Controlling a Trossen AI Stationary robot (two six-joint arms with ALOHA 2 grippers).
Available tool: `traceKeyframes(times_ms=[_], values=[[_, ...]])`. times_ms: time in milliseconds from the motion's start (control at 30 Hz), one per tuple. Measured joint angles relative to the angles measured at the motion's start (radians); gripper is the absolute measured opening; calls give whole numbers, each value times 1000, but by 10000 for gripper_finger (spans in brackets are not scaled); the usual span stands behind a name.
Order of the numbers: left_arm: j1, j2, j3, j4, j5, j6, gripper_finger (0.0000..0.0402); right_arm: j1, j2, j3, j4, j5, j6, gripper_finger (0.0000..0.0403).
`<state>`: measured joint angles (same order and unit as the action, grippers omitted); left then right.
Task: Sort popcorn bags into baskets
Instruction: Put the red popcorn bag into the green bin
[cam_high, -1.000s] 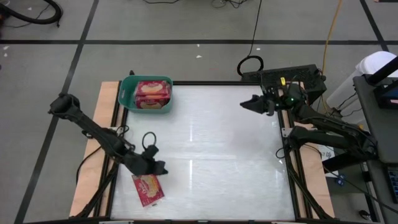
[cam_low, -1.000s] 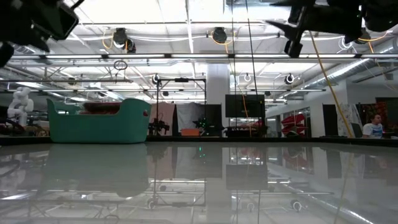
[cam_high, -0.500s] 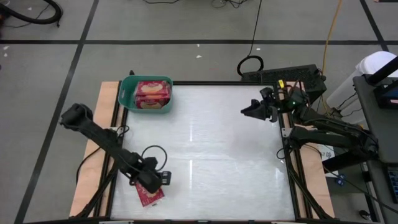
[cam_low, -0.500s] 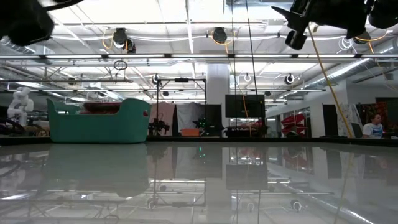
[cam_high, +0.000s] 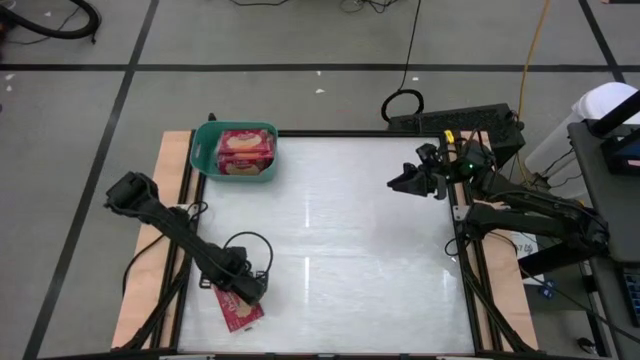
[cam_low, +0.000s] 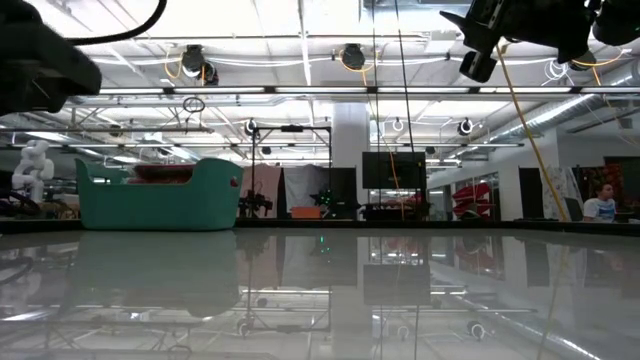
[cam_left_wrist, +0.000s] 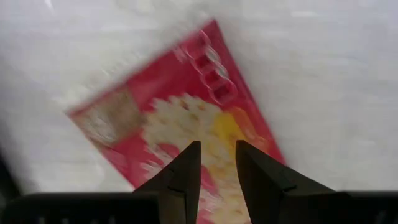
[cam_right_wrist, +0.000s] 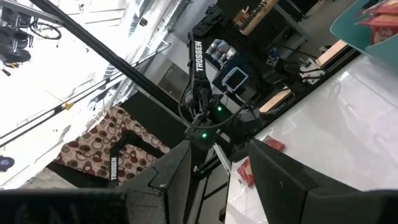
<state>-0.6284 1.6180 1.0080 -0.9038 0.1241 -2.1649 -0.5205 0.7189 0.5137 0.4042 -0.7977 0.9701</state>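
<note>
A: what's the popcorn bag (cam_high: 242, 311) look like?
B: flat glossy red packet, cream-yellow popcorn print, crimped end seam, lying tilted on the shiny white table (cam_high: 350, 230) at the near-left corner, well apart from the basket (cam_high: 207, 160)
A: left gripper (cam_high: 252, 290)?
B: right over that bag, fingers (cam_left_wrist: 180, 180) narrow with a slim gap between them, tips above the print. Can't tell if they touch it, nothing clamped
A: basket?
B: teal-green plastic bin, rounded corners, low walls, at the table's far-left corner. Red popcorn bags (cam_high: 245, 149) stacked inside, top one face up
A: right gripper (cam_high: 398, 181)?
B: raised at the table's far-right edge, well apart from the basket, jaws partly apart, holding nothing
</note>
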Motion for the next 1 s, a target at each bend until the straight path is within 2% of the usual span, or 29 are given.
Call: traceKeyframes(times_ms=[200, 467, 533, 633, 733, 800, 867, 1000], values=[[7, 0, -43, -45, 7, 72, 102, -1, 0, 0, -42, 9, -21, 157], [60, -4, -135, 151, 10, 152, 102, -1, 0, 0, -44, 8, -11, 157], [83, -3, -131, 161, -42, 204, 102, -1, 0, 0, -43, 9, -5, 157], [135, -1, -112, 176, -180, 342, 102, -1, 0, 0, -43, 10, -5, 157], [184, 1, -76, 237, -298, 562, 102, -1, 0, 0, -49, 12, -5, 157], [210, 0, -35, 257, -310, 702, 102, -1, 0, 0, -61, 14, -6, 157], [229, 0, 4, 183, -301, 752, 102, -1, 0, 0, -77, 15, -6, 157], [251, 0, 80, -27, -251, 756, 102, -1, 0, 0, -111, 52, -16, 157]])
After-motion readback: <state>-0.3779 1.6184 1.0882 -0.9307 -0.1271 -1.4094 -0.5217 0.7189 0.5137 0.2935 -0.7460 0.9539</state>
